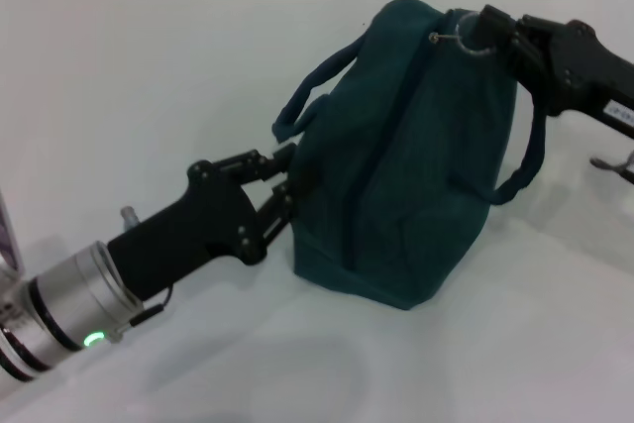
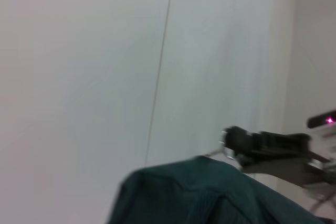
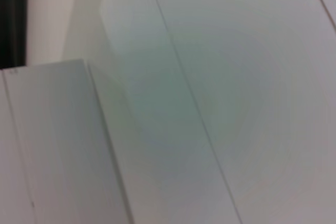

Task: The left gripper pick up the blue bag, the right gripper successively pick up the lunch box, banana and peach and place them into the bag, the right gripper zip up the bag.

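Head view shows us the large dark teal fabric bag [image 1: 406, 156] standing upright on the white worktop [image 1: 149, 76], its zip line running up the side that faces us and its rope-like handles [image 1: 307, 96] hanging off both ends. Our left claw [image 1: 293, 177], a black two-finger claw on a black arm with a silver wrist and green light, is pressed against the bag's near lower end, its fingers [image 1: 282, 207] still partly open. Our right claw [image 1: 479, 27], black with a white label, sits at the bag's top far corner, clamped on the silver ring zip pull [image 1: 466, 35]. In the left wrist view we see the bag's top [image 2: 210, 192] and the right claw [image 2: 231, 142] at it. The right wrist view shows only pale wall panels [image 3: 210, 77].
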You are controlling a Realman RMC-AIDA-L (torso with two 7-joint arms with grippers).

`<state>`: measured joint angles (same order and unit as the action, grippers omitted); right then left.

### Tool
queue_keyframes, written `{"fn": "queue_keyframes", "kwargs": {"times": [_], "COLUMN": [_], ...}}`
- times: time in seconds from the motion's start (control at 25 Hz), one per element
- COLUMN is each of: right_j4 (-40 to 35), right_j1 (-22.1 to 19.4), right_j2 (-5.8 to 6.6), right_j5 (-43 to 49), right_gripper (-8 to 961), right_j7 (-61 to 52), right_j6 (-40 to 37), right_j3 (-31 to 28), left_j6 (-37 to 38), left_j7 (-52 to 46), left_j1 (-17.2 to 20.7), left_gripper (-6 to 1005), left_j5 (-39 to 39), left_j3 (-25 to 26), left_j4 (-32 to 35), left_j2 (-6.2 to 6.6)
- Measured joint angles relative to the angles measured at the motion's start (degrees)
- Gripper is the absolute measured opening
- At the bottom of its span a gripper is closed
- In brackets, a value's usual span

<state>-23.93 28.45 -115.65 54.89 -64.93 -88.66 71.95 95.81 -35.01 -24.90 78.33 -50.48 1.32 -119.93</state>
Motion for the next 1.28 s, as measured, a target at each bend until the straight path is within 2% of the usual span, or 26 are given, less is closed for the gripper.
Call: {"fn": "queue_keyframes", "kwargs": {"times": [0.32, 0.52, 0.76, 1.08, 1.2, 1.28], "right_j4": [0.1, 0.2, 0.1, 0.2, 0.7, 1.3], "right_j1": [-2.8, -3.3, -3.3, -3.3, -3.3, -3.2], "right_j2": [-0.17, -0.17, 0.09, 0.24, 0.21, 0.14], "right_j5": [0.2, 0.0, -0.3, 0.0, 0.3, 0.3], "right_gripper": [18, 17, 17, 17, 17, 17], "right_j7": [0.0, 0.0, 0.1, 0.2, 0.6, 1.1], "right_j6": [-4.9, -4.7, -2.9, -2.6, -2.6, -2.6], "right_j3": [1.4, 1.2, -0.7, -3.3, -3.1, -3.0], "left_j6": [-0.3, -0.5, -1.4, -1.5, -1.4, -1.6], "left_j7": [-2.0, -3.3, -3.5, -6.4, -12.2, -21.5], "left_j1": [1.1, 1.5, 1.2, 0.8, 0.5, 0.4], "left_gripper": [162, 101, 36, 61, 87, 105], "left_j5": [-3.6, -4.1, -3.8, -3.8, -3.5, -1.5], "left_j3": [0.1, 0.1, 0.0, -0.4, -0.5, -0.7], "left_j4": [5.5, 8.4, 8.6, 9.4, 13.2, 19.3], "left_j2": [0.48, 0.62, 0.61, 0.48, 0.5, 0.58]}}
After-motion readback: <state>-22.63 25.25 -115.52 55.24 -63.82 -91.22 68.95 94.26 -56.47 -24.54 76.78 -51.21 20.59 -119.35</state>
